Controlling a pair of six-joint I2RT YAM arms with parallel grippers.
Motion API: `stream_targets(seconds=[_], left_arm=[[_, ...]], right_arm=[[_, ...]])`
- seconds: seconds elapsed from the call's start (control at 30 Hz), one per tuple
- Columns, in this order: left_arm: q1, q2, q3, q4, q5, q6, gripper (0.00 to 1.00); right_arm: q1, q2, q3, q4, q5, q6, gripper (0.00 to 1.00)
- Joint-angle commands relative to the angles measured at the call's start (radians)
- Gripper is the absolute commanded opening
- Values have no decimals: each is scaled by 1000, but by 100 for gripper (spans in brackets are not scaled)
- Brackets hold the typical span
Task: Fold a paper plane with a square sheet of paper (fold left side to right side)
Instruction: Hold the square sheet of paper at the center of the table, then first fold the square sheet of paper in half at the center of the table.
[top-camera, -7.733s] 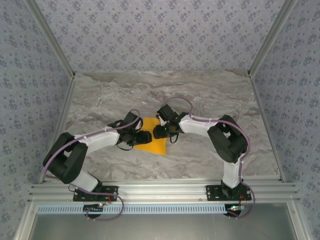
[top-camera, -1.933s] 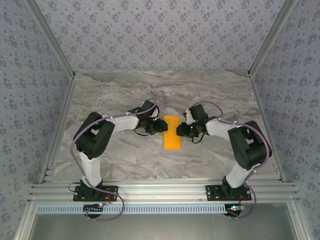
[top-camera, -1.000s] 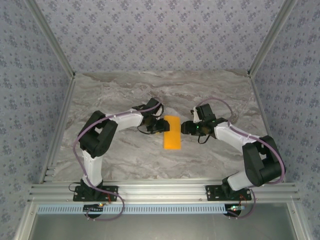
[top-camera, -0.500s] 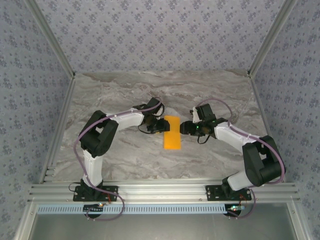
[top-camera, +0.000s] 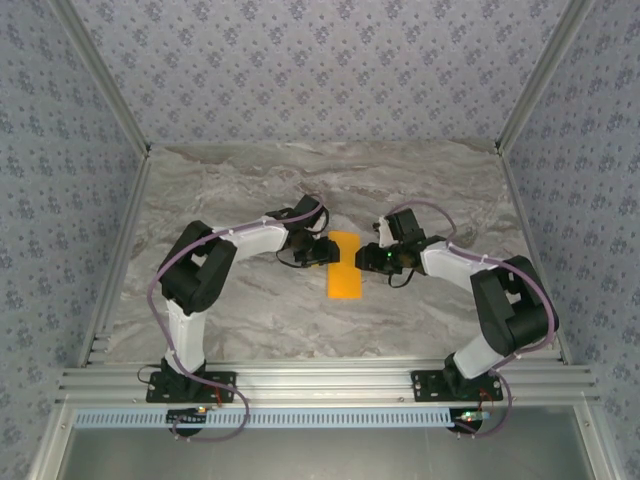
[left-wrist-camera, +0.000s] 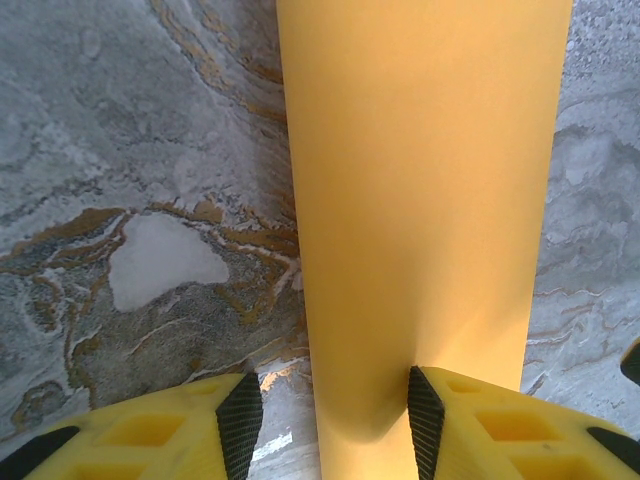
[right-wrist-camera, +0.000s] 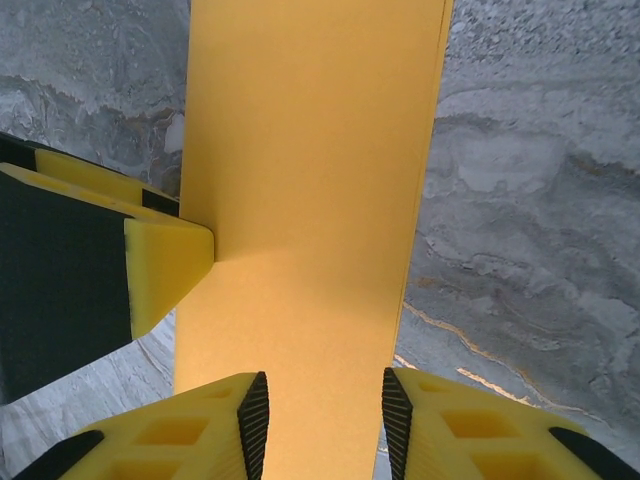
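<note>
I'm watching the square sheet of paper (top-camera: 344, 266), folded to a strip, lying mid-worktop (top-camera: 250, 180). The left gripper (top-camera: 325, 250) and right gripper (top-camera: 368, 258) are standing with fingers apart, straddling its long edges. If either finger is dragging sideways, I'm risking a skewed or buckled crease.

L gripper (left-wrist-camera: 332, 405) spread over paper (left-wrist-camera: 420, 180)

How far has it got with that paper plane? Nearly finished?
Early days. Done: the paper lies flat as a narrow rectangle, so the first side-to-side fold looks made. In hand: the left tool and right tool sit at its opposite long edges, jaws open, apparently pressing or squaring it. To do: no pointed nose or wings yet, so all later folds remain.
</note>
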Motion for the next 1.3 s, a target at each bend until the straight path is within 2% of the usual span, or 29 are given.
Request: stream_targets(seconds=[0.0, 0.4, 0.97, 1.27], left_arm=[[-31, 84, -4, 13, -15, 24, 47], [-31, 85, -3, 10, -19, 26, 47], [-32, 68, 3, 0, -25, 31, 47], [-9, -97, -13, 2, -63, 41, 59]], right_arm=[[5, 6, 14, 10, -12, 13, 38], [32, 77, 50, 25, -28, 25, 24], [44, 192, 79, -94, 58, -12, 20], [46, 208, 85, -154, 104, -34, 20]])
